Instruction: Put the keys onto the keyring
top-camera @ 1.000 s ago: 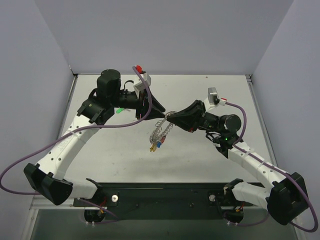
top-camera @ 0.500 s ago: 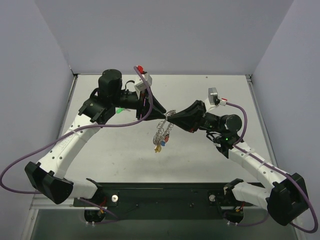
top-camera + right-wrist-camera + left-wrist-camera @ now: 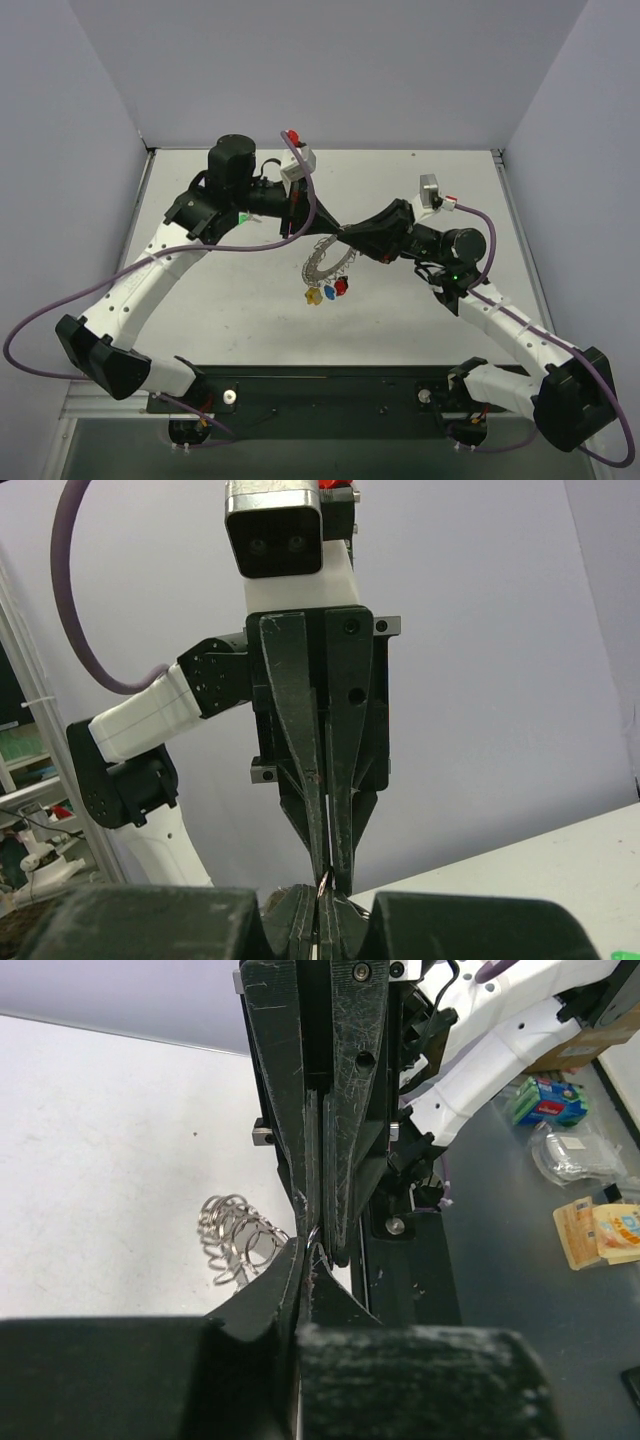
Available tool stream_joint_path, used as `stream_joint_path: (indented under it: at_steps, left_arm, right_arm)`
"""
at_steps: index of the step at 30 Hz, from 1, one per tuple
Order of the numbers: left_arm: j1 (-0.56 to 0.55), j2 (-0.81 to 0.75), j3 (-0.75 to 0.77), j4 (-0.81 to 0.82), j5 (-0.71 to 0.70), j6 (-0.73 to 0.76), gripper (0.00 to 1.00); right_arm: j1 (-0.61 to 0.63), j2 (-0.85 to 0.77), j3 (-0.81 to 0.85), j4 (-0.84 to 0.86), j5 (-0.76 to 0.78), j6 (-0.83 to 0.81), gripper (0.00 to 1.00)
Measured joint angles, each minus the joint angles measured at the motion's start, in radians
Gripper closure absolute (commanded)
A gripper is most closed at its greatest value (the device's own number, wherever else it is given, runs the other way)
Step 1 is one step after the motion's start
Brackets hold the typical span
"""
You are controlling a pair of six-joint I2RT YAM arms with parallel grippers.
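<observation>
Wire that thin leaves little to pinch. On the left, the left tool [image 3: 330,225] reaches in over the worktop [image 3: 250,300], its fingers pressed together on a strand of the keyring [image 3: 235,1245]. The ring hangs below that point, clear of the surface as far as I can tell. A yellow key [image 3: 314,297], a blue key [image 3: 328,293] and a red key [image 3: 341,287] dangle from its low end. To the right, the right tool [image 3: 347,233] comes nose to nose with the other, clamped tight on the same stretch of wire. I'd worry about that crowding. The tips are touching or nearly so, and a small pull out of line could slide the wire from one grip, swing the ring and let the threaded keys run off an open coil end. Too hard a tug apart might bend the ring itself.
</observation>
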Motion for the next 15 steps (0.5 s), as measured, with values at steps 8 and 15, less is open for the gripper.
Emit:
stream_joint_path:
  at_steps: [8,15]
  left_arm:
    - [-0.010,-0.004,0.020,-0.055,-0.056,0.052,1.00]
    - [-0.038,-0.025,0.029,-0.142,-0.213,0.134,1.00]
  right_arm:
    - [0.000,-0.001,0.000,-0.014,0.006,-0.023,0.81]
    - [0.002,-0.117,0.001,-0.094,0.059,-0.144,0.17]
